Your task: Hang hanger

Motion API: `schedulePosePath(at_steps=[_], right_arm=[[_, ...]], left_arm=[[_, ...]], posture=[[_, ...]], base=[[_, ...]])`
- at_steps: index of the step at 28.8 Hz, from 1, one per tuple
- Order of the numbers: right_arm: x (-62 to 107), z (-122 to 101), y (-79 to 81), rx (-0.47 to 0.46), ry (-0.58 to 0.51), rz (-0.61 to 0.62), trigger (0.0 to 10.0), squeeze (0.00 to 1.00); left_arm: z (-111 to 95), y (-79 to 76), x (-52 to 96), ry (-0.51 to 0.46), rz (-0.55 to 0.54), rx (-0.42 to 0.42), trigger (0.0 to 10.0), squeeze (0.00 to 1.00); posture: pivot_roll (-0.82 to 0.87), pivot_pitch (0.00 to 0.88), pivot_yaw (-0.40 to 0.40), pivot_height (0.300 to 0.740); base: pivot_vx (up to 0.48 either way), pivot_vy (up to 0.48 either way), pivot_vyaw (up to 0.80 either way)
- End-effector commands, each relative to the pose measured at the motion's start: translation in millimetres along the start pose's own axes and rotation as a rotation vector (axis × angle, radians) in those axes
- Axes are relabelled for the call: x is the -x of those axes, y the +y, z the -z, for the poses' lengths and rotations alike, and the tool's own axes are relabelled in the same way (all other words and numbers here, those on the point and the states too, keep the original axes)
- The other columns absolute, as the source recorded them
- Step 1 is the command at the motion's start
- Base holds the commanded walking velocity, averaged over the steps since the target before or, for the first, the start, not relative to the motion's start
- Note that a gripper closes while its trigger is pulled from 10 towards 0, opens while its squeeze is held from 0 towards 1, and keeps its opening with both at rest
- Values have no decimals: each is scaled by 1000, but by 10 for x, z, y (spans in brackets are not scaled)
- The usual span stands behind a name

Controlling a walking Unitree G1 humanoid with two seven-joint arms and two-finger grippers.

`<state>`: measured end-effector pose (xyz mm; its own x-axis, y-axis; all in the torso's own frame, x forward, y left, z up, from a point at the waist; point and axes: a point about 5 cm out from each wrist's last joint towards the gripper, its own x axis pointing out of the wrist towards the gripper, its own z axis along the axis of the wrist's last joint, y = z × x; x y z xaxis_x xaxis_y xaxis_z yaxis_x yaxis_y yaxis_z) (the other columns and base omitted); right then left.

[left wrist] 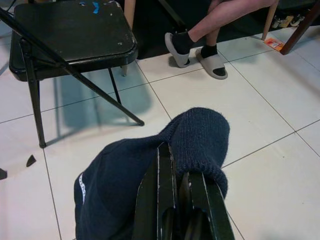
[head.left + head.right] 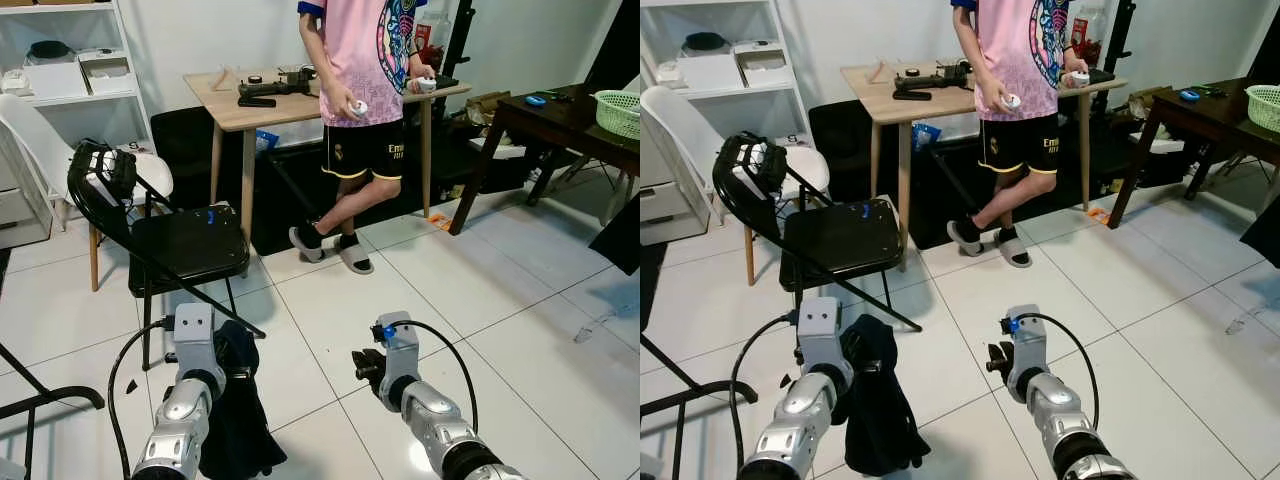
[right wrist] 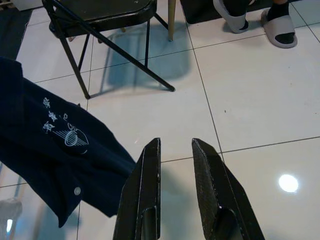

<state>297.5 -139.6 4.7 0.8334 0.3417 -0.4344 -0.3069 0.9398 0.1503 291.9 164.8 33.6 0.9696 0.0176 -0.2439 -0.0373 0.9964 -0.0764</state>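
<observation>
A dark navy garment (image 1: 125, 185) is clamped between the fingers of the left gripper (image 1: 175, 165), held low over the white tiled floor (image 2: 450, 300); in the left wrist view a ribbed cuff is seen folded over the two black fingers, which are pressed close together on the cloth. In the head views the garment is seen hanging down from that gripper, just on the near side of the black folding chair (image 2: 190, 245). Whether a hanger is inside the garment cannot be told. White printed marks on the fabric are shown in the right wrist view.

The right gripper (image 3: 175, 160) is held over bare tiles to the right of the chair, level with the left one, and its two fingers are seen parted with nothing between them.

The folding chair is placed just beyond the garment, its seat marked by a small blue spot, and something dark is draped over the top of its backrest. A white chair (image 2: 40, 140) is set just behind it to the left. Beyond the folding chair to the right, a person (image 2: 360, 100) in a pink shirt and black shorts is seen leaning against a wooden table (image 2: 230, 110), ankles crossed, a small white object held in each hand. White shelves (image 2: 70, 70) are seen behind the white chair, and a dark table (image 2: 550, 120) with a green basket (image 2: 618, 112) is set well to the right of the folding chair.
</observation>
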Motion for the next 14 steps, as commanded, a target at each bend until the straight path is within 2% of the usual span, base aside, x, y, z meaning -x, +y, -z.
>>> schedulePosePath(at_steps=[1, 14], right_arm=[[-6, -22, 7, -2, -11, -9, 10000, 0], [-16, -47, 8, 8, -18, -13, 10000, 0]], left_arm=[[-53, -17, -18, -31, 6, 7, 10000, 0], [-60, -23, -20, -38, 9, 2, 10000, 0]], posture=[[21, 0, -41, 740], [19, 0, -40, 740]], base=[[0, 0, 0], [0, 0, 0]])
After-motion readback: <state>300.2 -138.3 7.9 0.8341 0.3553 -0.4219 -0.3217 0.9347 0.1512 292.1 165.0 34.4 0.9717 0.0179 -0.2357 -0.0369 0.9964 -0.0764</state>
